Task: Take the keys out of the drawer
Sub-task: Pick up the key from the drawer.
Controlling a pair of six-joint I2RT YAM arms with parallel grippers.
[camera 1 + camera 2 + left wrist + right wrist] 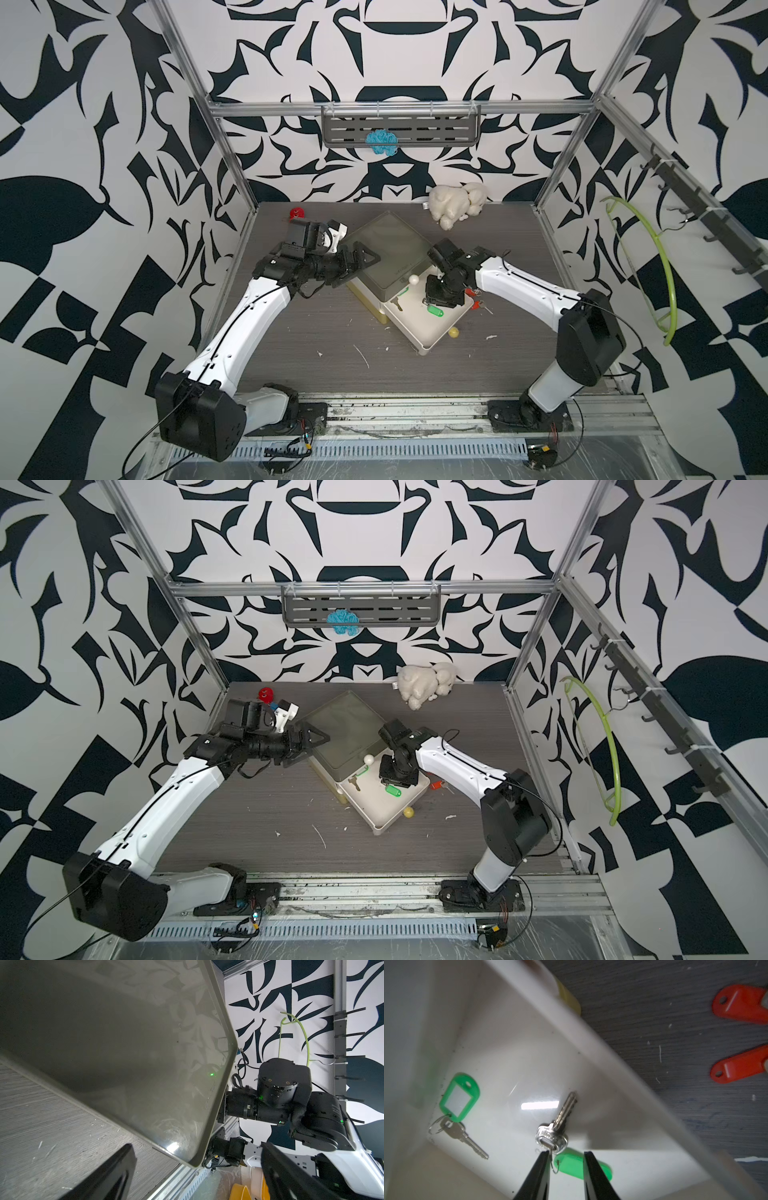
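Observation:
The white drawer point(424, 349) point(380, 827) stands pulled out of a small cabinet point(386, 253). Two of the keys lie in it, both with green tags. One tag point(566, 1164) point(435, 311) sits between the fingers of my right gripper point(566, 1154) point(436, 301), which is open and straddles it, with its ring against one finger. The second green-tagged key point(459, 1098) point(399, 305) lies near the cabinet. Two red-tagged keys point(741, 1004) point(737, 1068) point(473, 299) lie on the table beside the drawer. My left gripper point(357, 266) point(196, 1144) is open at the cabinet's corner.
A yellowish ball point(454, 331) lies by the drawer's right side, and a white ball point(412, 279) sits at the cabinet front. A white plush toy point(457, 203) and a round red toy point(296, 213) sit at the back. A green hanger point(648, 266) hangs on the right wall.

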